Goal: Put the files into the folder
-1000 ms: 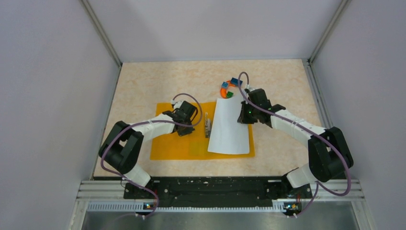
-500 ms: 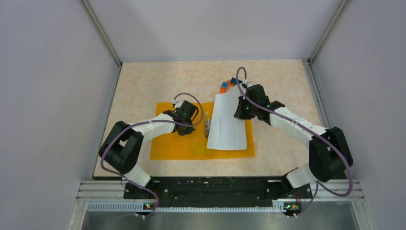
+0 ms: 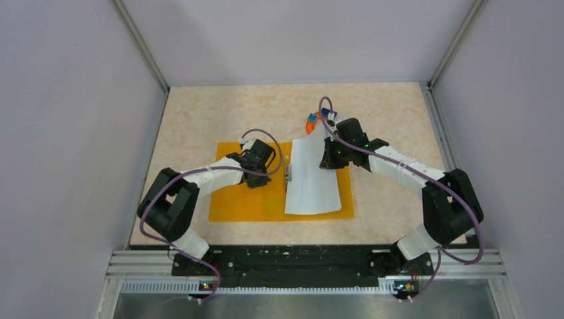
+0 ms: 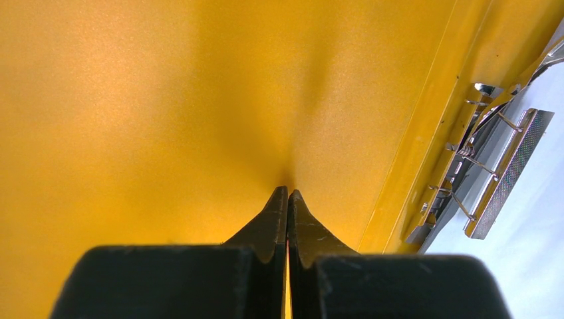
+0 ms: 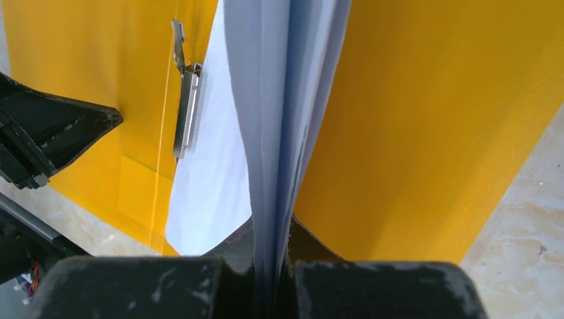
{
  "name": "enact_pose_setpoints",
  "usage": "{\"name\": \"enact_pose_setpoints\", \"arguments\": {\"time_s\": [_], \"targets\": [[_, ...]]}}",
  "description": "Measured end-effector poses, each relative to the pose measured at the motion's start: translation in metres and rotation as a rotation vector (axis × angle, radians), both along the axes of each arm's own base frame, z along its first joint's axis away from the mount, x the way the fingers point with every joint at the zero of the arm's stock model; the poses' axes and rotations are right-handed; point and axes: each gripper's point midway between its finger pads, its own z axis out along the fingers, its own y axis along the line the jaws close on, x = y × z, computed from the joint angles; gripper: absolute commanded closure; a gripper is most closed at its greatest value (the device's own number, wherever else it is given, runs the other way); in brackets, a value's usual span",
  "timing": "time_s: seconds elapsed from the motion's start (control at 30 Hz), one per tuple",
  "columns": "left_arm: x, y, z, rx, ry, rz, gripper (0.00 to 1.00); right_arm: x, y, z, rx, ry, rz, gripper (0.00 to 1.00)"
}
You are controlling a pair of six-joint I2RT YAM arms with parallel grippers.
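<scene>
The orange folder (image 3: 239, 203) lies open and flat on the table, its metal clip (image 3: 288, 171) standing at the spine. My left gripper (image 3: 257, 179) is shut, with its tips (image 4: 287, 193) pressed down on the folder's left half (image 4: 166, 100). The files (image 3: 311, 183), a stack of white sheets, droop over the folder's right half, their left edge beside the clip (image 5: 186, 106). My right gripper (image 3: 327, 161) is shut on the files' far right edge. In the right wrist view the sheets (image 5: 279, 100) rise from between the closed jaws (image 5: 271, 229), above the folder (image 5: 425, 119).
Small colourful blocks (image 3: 312, 118) and an orange curved toy piece (image 3: 308, 126) sit just behind the files, near the right wrist. Bare beige tabletop (image 3: 219, 113) surrounds the folder. Grey walls close in the table on three sides.
My right gripper has carried the files slightly leftward, their left edge still beside the clip. The left gripper has stayed pressed on the folder.
</scene>
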Motion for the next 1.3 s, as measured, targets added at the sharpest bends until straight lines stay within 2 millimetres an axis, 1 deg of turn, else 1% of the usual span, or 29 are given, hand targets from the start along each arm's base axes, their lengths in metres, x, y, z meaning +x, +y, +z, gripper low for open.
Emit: {"name": "enact_pose_setpoints", "arguments": {"time_s": [0.17, 0.37, 0.47, 0.63, 1.1, 1.17, 1.3], "targets": [[0.0, 0.0001, 0.0, 0.001, 0.0, -0.002, 1.0, -0.003, 0.0004, -0.0011, -0.02, 0.015, 0.043, 1.0], [-0.0001, 0.0, 0.0, 0.001, 0.0, -0.003, 1.0, 0.0, 0.0052, 0.0046, -0.019, 0.006, 0.085, 1.0], [-0.0001, 0.0, 0.0, 0.001, 0.0, -0.003, 1.0, -0.0013, 0.007, 0.0016, -0.019, 0.019, 0.101, 1.0], [-0.0001, -0.0003, 0.0001, 0.001, 0.0, -0.004, 1.0, -0.0041, 0.0071, -0.0034, -0.022, 0.039, 0.106, 1.0], [0.0014, -0.0025, 0.0001, 0.0, -0.001, -0.006, 1.0, -0.004, 0.0076, -0.0033, -0.015, 0.043, 0.098, 1.0], [0.0012, -0.0027, 0.0001, 0.001, -0.001, -0.007, 1.0, -0.0041, 0.0077, -0.0033, -0.014, 0.044, 0.096, 0.96], [0.0011, -0.0028, 0.0001, 0.001, 0.0, -0.007, 1.0, -0.0047, 0.0073, -0.0049, -0.013, 0.049, 0.088, 0.8]]}}
